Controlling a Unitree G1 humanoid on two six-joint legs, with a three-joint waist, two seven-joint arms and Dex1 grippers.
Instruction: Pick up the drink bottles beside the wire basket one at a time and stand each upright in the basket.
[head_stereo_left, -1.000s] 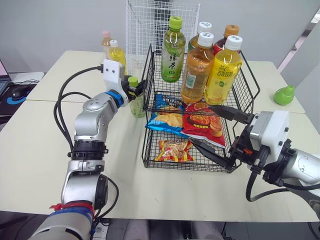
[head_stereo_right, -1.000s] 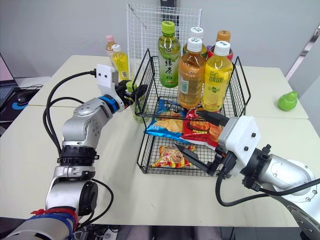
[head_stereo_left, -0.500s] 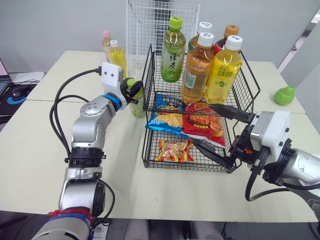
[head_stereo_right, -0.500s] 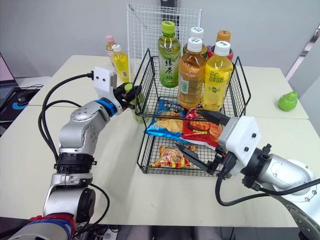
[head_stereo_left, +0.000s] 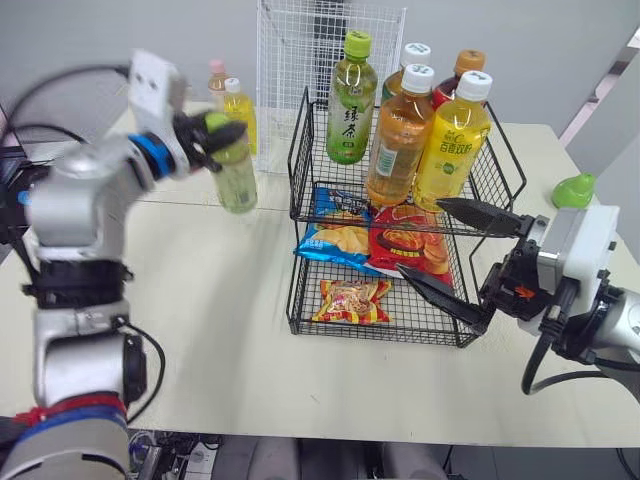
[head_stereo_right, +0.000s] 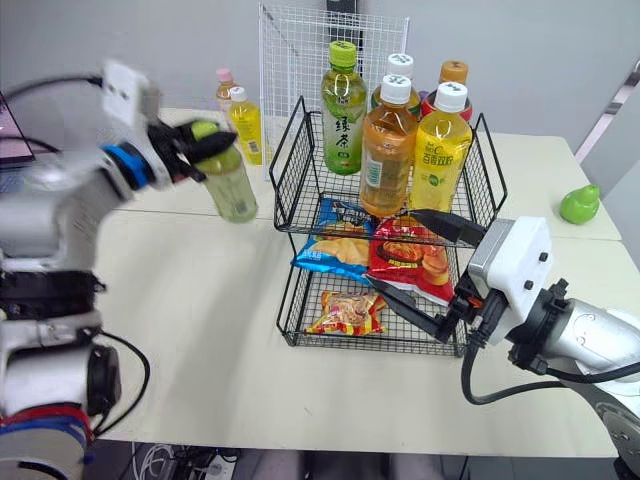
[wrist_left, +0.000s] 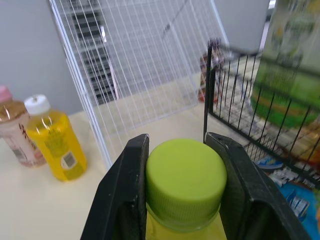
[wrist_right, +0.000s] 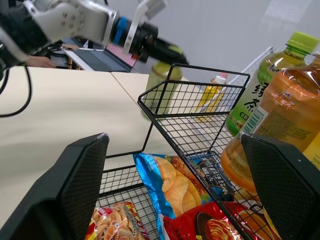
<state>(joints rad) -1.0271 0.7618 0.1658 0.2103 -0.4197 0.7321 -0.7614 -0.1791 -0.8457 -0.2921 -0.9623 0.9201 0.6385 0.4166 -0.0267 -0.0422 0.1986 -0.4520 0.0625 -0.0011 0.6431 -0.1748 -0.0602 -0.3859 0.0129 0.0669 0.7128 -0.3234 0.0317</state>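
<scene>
- The left pincer (head_stereo_left: 222, 135) is clamped on the green-capped bottle (head_stereo_left: 236, 180), with its 2 black fingers (wrist_left: 125, 200) pressed against opposite sides of the cap (wrist_left: 185, 180).
- The bottle hangs tilted below this pincer and looks clear of the table (head_stereo_left: 200, 300).
- The wire basket (head_stereo_left: 297, 150) stands just to the right of the left pincer, apart from the held bottle.
- 5 bottles (head_stereo_left: 398, 135) stand upright on the basket's top shelf.
- Beyond the left pincer, 2 small bottles stand on the table beside a white grid panel (head_stereo_left: 300, 50): 1 yellow (head_stereo_left: 238, 105) and 1 pink (head_stereo_left: 213, 80).
- The right pincer (head_stereo_left: 422, 238) gapes wide and holds nothing.
- Its 2 fingers (wrist_right: 80, 190) reach toward the basket's front right, and the snack bags (head_stereo_left: 335, 235) on the lower shelves lie just ahead of it.
</scene>
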